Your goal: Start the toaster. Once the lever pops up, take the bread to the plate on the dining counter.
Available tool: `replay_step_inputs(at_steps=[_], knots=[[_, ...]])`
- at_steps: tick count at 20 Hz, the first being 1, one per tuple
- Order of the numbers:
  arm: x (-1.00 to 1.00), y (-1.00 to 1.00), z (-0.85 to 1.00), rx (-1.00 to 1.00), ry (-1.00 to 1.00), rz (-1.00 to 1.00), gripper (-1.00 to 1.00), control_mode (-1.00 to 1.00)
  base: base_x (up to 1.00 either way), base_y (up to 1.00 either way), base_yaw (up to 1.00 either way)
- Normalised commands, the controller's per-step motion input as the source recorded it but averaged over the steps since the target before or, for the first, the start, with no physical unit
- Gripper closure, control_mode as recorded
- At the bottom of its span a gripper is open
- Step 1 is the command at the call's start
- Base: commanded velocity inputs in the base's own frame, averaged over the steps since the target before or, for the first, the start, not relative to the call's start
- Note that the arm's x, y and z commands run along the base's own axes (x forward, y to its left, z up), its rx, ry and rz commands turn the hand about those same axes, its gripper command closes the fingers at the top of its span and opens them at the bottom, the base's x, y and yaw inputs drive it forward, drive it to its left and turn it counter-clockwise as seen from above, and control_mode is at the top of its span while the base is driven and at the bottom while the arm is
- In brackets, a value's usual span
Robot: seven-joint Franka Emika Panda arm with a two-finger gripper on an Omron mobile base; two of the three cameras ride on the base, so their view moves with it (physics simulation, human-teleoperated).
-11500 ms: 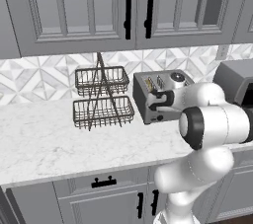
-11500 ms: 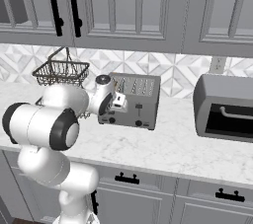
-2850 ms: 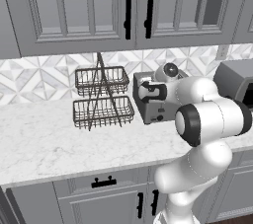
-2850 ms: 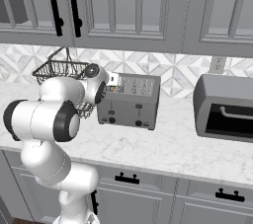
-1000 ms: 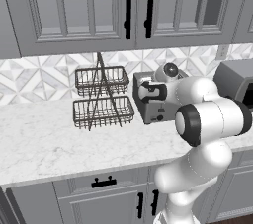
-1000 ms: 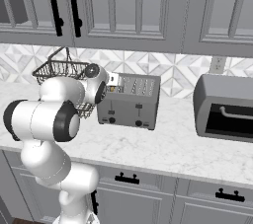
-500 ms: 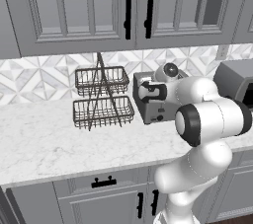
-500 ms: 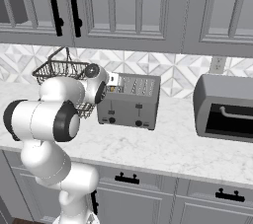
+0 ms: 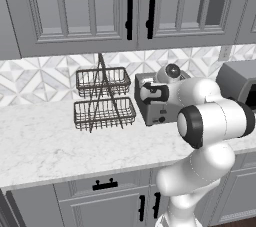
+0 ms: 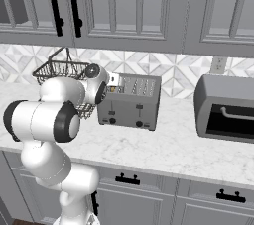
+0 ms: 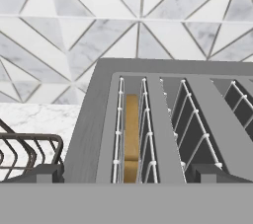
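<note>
Gripper: the gripper (image 11: 126, 176) hangs over the near end of the toaster's top, looking down into the slots; its two dark fingertips (image 11: 42, 173) stand wide apart, one at the outer left edge of the toaster, the other over a slot further right, with nothing between them; in the base views the hand sits at the toaster's left end
Arm: the white arm (image 9: 212, 123) bends across in front of the counter, its wrist by the toaster's left end in the right base view (image 10: 74, 90)
Counter: the white marble worktop (image 9: 45, 141) carries everything here, above grey cabinet fronts with black handles
Toaster: the toaster (image 10: 131, 102) is a grey metal box standing upright on the worktop, its back near the wall; two small dark knobs show low on its front; from the left base view (image 9: 152, 98) the arm partly covers it
Slots: several long slots with white wire guides run along the toaster's top (image 11: 163, 119)
Bread: the bread (image 11: 131, 136) stands on edge, sunk deep in the leftmost slot between the wire guides; only its tan-brown top edge shows
Wire basket: a dark two-tier wire basket (image 9: 102, 98) stands just left of the toaster, apart from it; a corner of it shows at the lower left of the hand view (image 11: 29, 151)
Toaster oven: a larger grey toaster oven (image 10: 225, 110) with a dark glass door sits well to the right of the toaster
Wall: the tiled wall (image 11: 74, 20) of white and grey triangles rises close behind the toaster
Wall cabinets: grey wall cabinets (image 10: 129, 6) with black handles hang above
</note>
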Motion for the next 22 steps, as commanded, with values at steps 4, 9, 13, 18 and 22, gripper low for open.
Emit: replay_step_inputs(at_steps=[4, 9, 13, 18, 22], knots=[[0.00, 0.00, 0.00, 0.00, 0.00, 0.00, -1.00, -1.00, 0.00, 0.00, 0.00], [0.00, 0.00, 0.00, 0.00, 0.00, 0.00, -1.00, -1.00, 0.00, 0.00, 0.00], [0.00, 0.00, 0.00, 0.00, 0.00, 0.00, -1.00, -1.00, 0.00, 0.00, 0.00], [0.00, 0.00, 0.00, 0.00, 0.00, 0.00, -1.00, -1.00, 0.00, 0.00, 0.00], [0.00, 0.00, 0.00, 0.00, 0.00, 0.00, -1.00, -1.00, 0.00, 0.00, 0.00]])
